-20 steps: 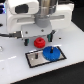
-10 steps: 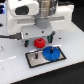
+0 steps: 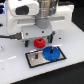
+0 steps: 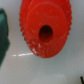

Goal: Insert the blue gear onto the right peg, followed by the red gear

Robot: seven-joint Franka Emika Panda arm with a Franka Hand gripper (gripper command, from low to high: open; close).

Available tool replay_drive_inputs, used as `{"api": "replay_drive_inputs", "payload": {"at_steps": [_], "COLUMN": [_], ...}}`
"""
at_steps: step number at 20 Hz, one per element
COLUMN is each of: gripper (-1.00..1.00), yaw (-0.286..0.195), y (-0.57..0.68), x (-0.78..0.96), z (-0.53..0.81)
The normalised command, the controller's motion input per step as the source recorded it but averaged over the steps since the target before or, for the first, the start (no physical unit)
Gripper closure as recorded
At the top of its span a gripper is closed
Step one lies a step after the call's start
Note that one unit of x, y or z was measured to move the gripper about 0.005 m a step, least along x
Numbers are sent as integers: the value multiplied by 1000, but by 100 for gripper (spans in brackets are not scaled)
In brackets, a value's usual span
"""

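Scene: white table (image 3: 12,65) with one arm hanging over it.

Base plate (image 3: 35,59): grey rectangle, black border, lying flat on the table toward the exterior view's right of centre.

Blue gear (image 3: 50,52): flat toothed disc resting on the plate, at the plate's end nearer the exterior view's right. A small dark spot shows at its centre; that is the peg through its hole. Another dark peg stands bare on the plate's left part.

Red gear (image 3: 37,43): smaller than the blue one, sitting just beside the plate's far edge and the blue gear, directly beneath the gripper. In the wrist view the red gear (image 4: 44,27) fills most of the picture, toothed rim and dark centre hole plainly seen.

Gripper (image 3: 41,36): pointing straight down over the red gear, with a dark finger (image 3: 51,35) showing beside it. The fingers are spread and do not touch the gear. A dark green blurred shape (image 4: 3,35) at the wrist view's edge is one of the gripper's fingers.
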Motion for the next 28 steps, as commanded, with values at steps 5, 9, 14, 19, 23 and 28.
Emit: {"api": "replay_drive_inputs", "payload": {"at_steps": [5,9,14,19,23,28], "gripper": [100,100,100,100,100,100], "yaw": [0,0,0,0,0,0], "y": [30,12,-1,23,-6,19], "x": [-162,-42,57,203,412,438], "z": [-137,49,285,466,410,356]}}
